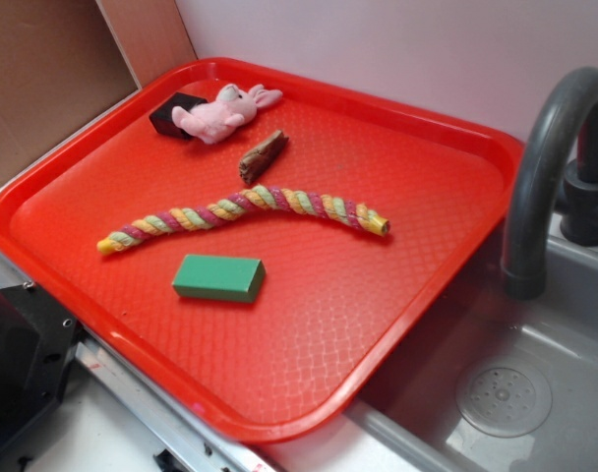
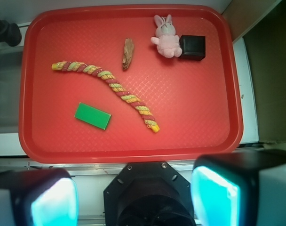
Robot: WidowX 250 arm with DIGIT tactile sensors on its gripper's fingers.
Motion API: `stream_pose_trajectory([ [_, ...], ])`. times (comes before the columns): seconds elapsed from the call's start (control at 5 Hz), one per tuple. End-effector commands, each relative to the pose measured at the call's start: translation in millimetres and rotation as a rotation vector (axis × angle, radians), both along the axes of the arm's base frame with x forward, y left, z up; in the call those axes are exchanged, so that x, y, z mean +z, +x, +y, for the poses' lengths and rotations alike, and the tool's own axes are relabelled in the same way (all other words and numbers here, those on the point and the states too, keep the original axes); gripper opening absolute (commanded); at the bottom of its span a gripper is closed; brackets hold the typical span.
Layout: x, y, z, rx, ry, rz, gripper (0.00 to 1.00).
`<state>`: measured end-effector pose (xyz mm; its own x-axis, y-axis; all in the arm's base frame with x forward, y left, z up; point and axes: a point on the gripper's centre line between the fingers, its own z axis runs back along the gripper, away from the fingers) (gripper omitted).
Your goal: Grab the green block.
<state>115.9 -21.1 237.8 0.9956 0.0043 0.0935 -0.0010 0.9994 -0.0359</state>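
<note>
Lying flat and alone beside the braided rope (image 2: 107, 84) on the red tray (image 2: 133, 151), the green block (image 2: 92, 116) is easily reached; the tool (image 2: 133, 195) is held high, wide open, empty.

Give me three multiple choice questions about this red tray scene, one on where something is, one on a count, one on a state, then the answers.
1. What touches the pink plush bunny?
A. the green block
B. the black block
C. the rope

2. How many things lie on the red tray?
A. three
B. five
C. seven

3. How do the jaws of the gripper stand?
A. spread apart, holding nothing
B. shut on the green block
C. shut on the rope

Answers:
1 B, the black block sits against the bunny.
2 B, bunny, black block, brown piece, rope, green block.
3 A, the wrist view shows them wide apart, back from the tray.
</note>
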Motion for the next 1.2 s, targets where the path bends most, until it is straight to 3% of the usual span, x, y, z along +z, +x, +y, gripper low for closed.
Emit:
stream_pose_trajectory([
  [0.0,0.0,0.0,0.0,0.000,0.000,0.000,1.00],
  [0.2,5.6,-12.0,-14.4,-0.097,-0.014,-0.052,1.00],
  [0.4,-2.0,-6.4,-12.6,-0.281,-0.060,-0.108,1.00],
  [0.6,-18.3,12.1,-6.5,-0.472,-0.062,-0.149,1.00],
  [0.8,-37.8,37.8,-3.2,-0.576,-0.049,-0.140,1.00],
  [1.0,-58.0,55.1,-15.3,-0.691,-0.018,-0.116,1.00],
])
